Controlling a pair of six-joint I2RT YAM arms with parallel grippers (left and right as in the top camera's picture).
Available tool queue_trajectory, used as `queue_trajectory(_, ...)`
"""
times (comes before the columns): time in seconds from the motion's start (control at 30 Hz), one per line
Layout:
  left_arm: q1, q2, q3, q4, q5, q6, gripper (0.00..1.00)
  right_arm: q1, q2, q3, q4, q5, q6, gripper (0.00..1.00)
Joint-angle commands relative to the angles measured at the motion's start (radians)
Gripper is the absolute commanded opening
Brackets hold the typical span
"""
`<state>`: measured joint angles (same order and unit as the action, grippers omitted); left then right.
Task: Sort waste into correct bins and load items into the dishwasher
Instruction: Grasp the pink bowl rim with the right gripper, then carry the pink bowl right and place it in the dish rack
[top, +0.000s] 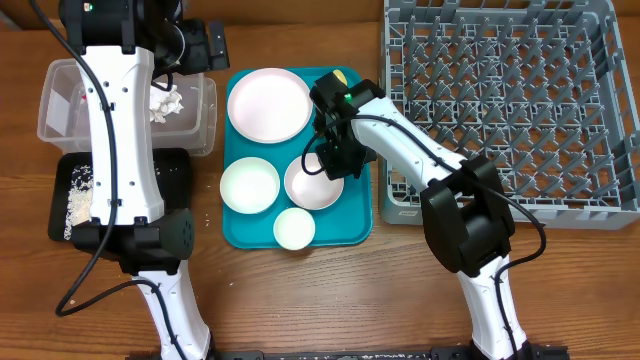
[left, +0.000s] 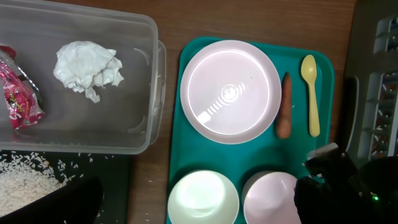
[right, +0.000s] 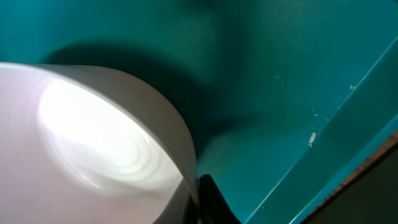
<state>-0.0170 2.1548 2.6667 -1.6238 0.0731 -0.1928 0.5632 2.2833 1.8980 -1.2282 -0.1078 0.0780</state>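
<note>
White bowl (right: 93, 143) fills 9 o'clock half of frame, glossy inside, bright glare patch near middle. Rim sweeps from 10 o'clock down to 6 o'clock. Right gripper (right: 198, 202) closed on rim at 6 o'clock (two dark fingers show, one on each side of bowl's wall). Teal tray (right: 261, 74) floor from 12 to 3 o'clock, bowl's shadow on it. Tray wall rises diagonally toward 4 o'clock, few white specks (right: 312, 137) stuck on it. Dark area (right: 379, 199) beyond tray edge, 5 o'clock corner.
</note>
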Motion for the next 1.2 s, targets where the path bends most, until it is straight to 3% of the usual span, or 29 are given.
queue_trajectory(0.0,0.005,-0.017,0.018,0.002,-0.01,-0.01,1.0,-0.014,-0.007,0.048,-0.023,0.004,0.001,0.04)
queue_trajectory(0.37,0.005,-0.017,0.018,0.002,-0.01,-0.01,1.0,-0.095,-0.117,0.39,-0.211,0.182,0.002,0.04)
queue_trajectory(0.53,0.005,-0.017,0.018,0.002,-0.01,-0.01,1.0,-0.127,-0.118,0.545,-0.222,0.415,0.036,0.04)
queue_trajectory(0.77,0.005,-0.017,0.018,0.002,-0.01,-0.01,1.0,-0.168,-0.111,0.552,-0.026,0.907,0.138,0.04)
queue_trajectory(0.97,0.005,-0.017,0.018,0.002,-0.01,-0.01,1.0,-0.251,-0.1,0.493,0.312,0.998,0.084,0.04)
queue_trajectory(1.17,0.005,-0.017,0.018,0.002,-0.01,-0.01,1.0,-0.319,-0.01,0.474,0.474,1.005,-0.008,0.04)
